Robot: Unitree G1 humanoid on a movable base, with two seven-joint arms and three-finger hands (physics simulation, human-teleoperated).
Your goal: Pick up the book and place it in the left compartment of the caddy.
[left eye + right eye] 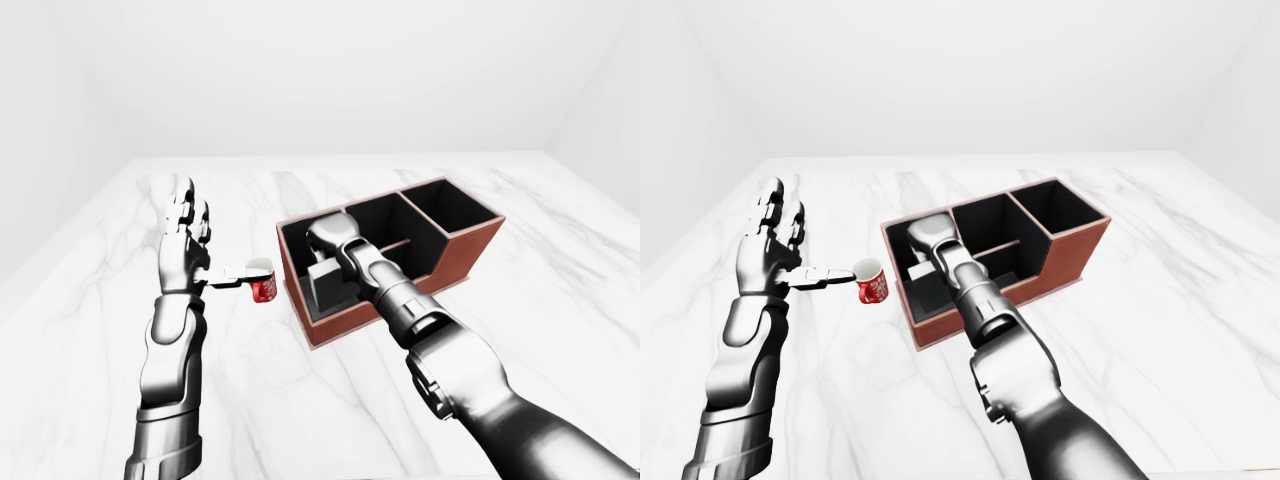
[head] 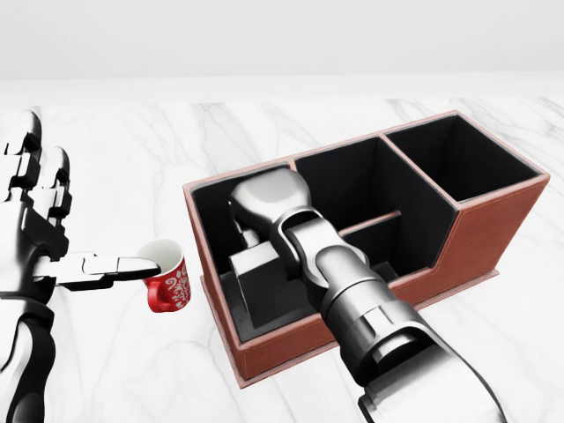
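Inside the red-brown leather caddy's (image 2: 480,233) left compartment, right hand (image 2: 264,207), grip unclear, meets grey book (image 2: 264,286); left hand (image 2: 35,220) spread beside red mug (image 2: 169,284).

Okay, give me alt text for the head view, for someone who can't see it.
The robot's right hand reaches down into the left compartment of a brown caddy on a white marble table, above a dark flat object, possibly the book. At left, the open left hand points one finger at a red mug.
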